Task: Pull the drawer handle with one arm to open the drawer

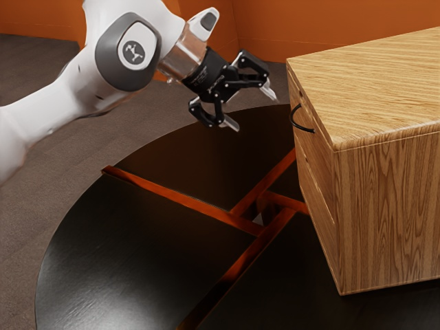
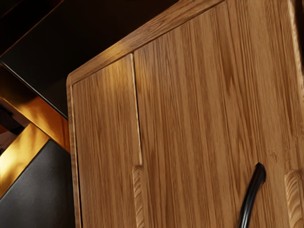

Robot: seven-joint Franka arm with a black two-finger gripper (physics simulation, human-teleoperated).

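A wooden cabinet [image 1: 371,137] stands on the black round table [image 1: 137,261] at the exterior view's right. A thin black curved handle [image 1: 300,119] sticks out of its upper drawer front, which sits flush with the cabinet face. My black gripper [image 1: 249,104] hangs in the air to the left of the handle, a short way off, open with nothing between its fingers. In the wrist view the drawer front [image 2: 199,118] faces my hand and the black handle [image 2: 251,194] shows close by.
The table top has orange-lit slots [image 1: 234,213] running across it in front of the cabinet. Brown floor and an orange wall lie behind the arm. A lower panel of the cabinet [image 2: 104,147] sits beside the drawer front.
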